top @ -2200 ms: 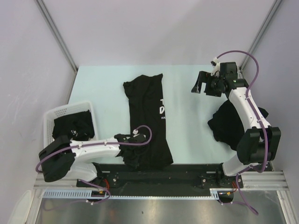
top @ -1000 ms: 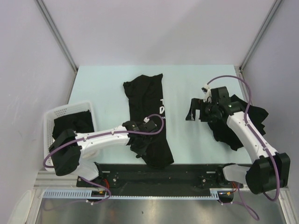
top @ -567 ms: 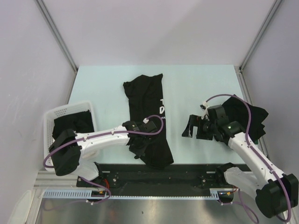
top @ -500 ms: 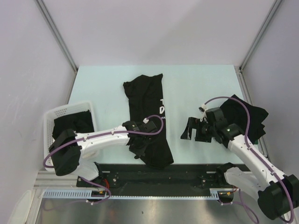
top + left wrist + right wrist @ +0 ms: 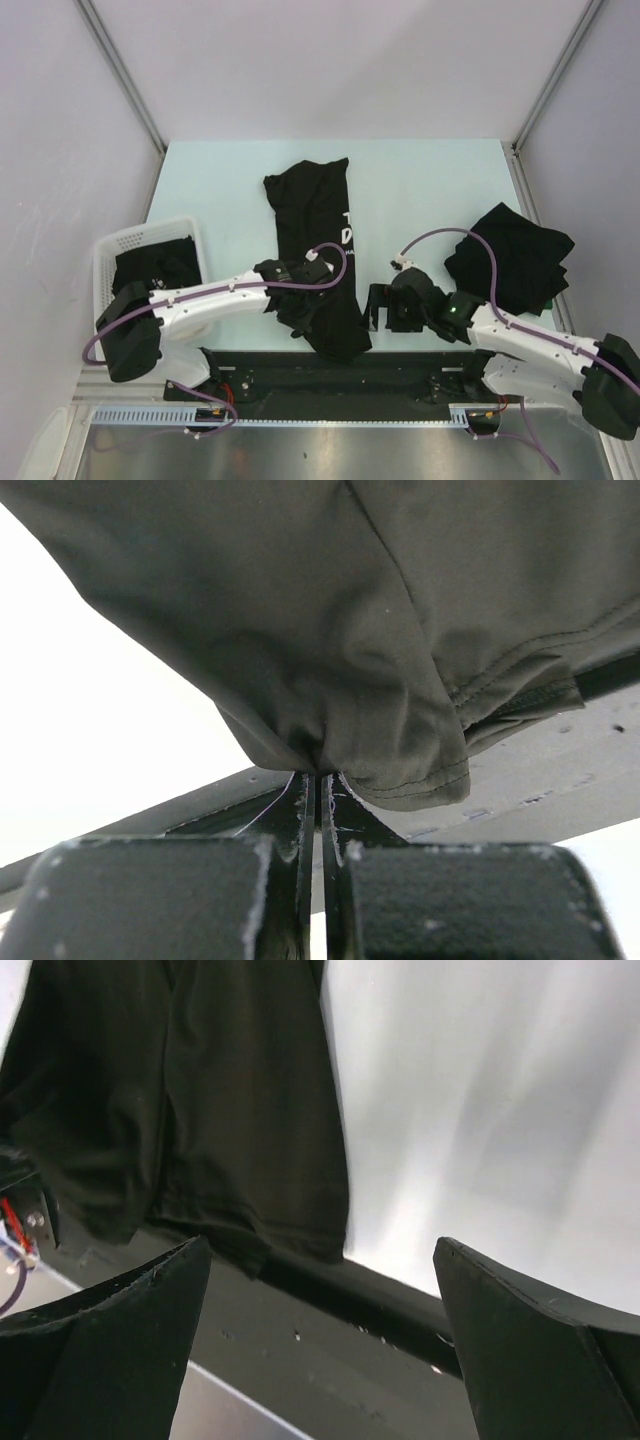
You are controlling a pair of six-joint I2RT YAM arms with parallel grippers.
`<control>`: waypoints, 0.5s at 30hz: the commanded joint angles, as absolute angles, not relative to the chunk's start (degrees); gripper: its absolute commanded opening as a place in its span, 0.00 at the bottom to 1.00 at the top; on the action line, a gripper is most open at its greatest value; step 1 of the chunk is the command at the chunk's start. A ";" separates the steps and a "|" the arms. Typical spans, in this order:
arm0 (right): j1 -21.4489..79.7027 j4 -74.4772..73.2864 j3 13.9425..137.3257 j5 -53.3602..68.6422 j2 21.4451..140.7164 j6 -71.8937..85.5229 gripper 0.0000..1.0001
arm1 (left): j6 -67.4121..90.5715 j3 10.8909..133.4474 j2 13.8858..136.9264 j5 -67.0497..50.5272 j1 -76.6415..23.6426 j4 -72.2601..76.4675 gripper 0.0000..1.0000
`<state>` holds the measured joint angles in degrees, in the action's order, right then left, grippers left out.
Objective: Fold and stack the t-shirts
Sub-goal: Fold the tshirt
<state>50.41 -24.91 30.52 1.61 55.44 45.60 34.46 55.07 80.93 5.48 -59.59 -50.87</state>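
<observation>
One black t-shirt (image 5: 305, 215) with white lettering lies lengthwise in the middle of the table. My left gripper (image 5: 300, 316) is shut on a bunch of its near hem, and the left wrist view shows the fabric (image 5: 380, 630) pinched at the left gripper (image 5: 318, 772) tips. My right gripper (image 5: 376, 305) stands open, low over the table just right of the shirt's near right corner. In the right wrist view that corner of the shirt (image 5: 230, 1110) lies ahead and left of the right gripper (image 5: 320, 1248), with nothing between the fingers. More black t-shirts (image 5: 512, 258) lie piled at the right.
A white lattice basket (image 5: 110, 245) at the left holds another black garment (image 5: 155, 270). The black mounting rail (image 5: 400, 365) runs along the near table edge, right under the shirt's hem. Pale walls enclose the table on three sides.
My right arm has swung from the back right, past the pile, down to the near edge beside the shirt's right corner, staying open. The left gripper has closed on the hem and lifted it slightly.
</observation>
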 commanded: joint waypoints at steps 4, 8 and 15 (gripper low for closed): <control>56.51 -12.75 28.13 -8.00 61.95 54.22 1.00 | 33.31 55.63 76.91 4.75 -59.24 -49.83 0.00; 56.86 -9.06 27.33 -8.26 65.21 55.19 0.98 | 32.43 56.07 76.12 5.10 -59.24 -50.71 0.00; 57.65 -7.56 26.81 -9.05 66.71 56.86 0.93 | 31.73 55.46 74.62 5.28 -59.24 -51.59 0.00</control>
